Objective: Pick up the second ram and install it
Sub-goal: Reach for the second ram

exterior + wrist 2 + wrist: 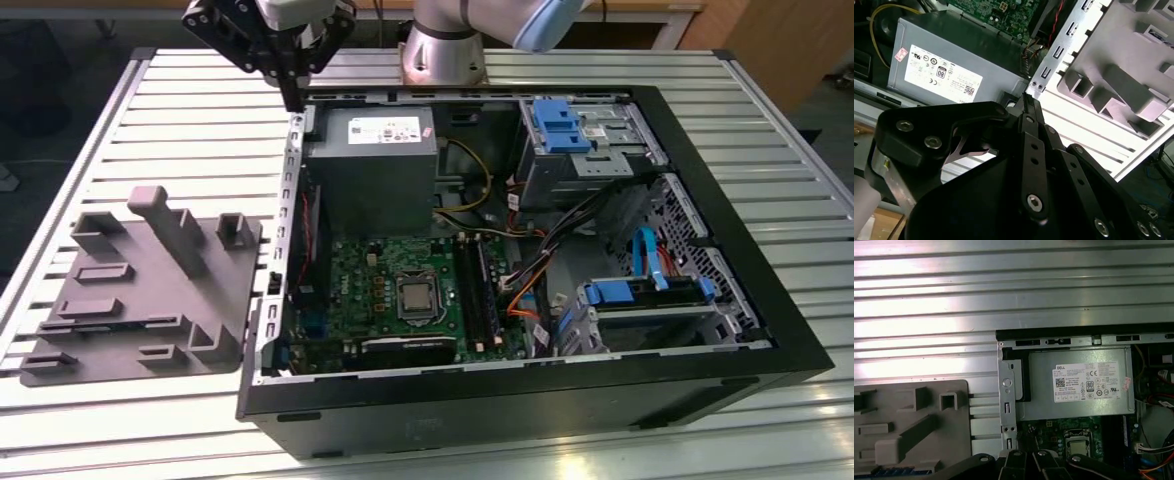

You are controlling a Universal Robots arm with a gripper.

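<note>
A grey tray (134, 300) sits on the counter (134, 430) beside the open computer case (534, 400). In the first wrist view, a bluish strip in one of its slots looks like the ram stick (899, 471), though I cannot be sure. Farther back, the claw (290, 95) hangs over the case's edge, fingers pressed together, gripping nothing.

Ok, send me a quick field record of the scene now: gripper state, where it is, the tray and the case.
gripper: gripper shut, nothing seen between its fingers
position: at the edge of the open computer case, beside the power supply
tray: grey tray lying on the slatted table, at the exterior view's left of the case
case interior: motherboard exposed below the power supply
</note>
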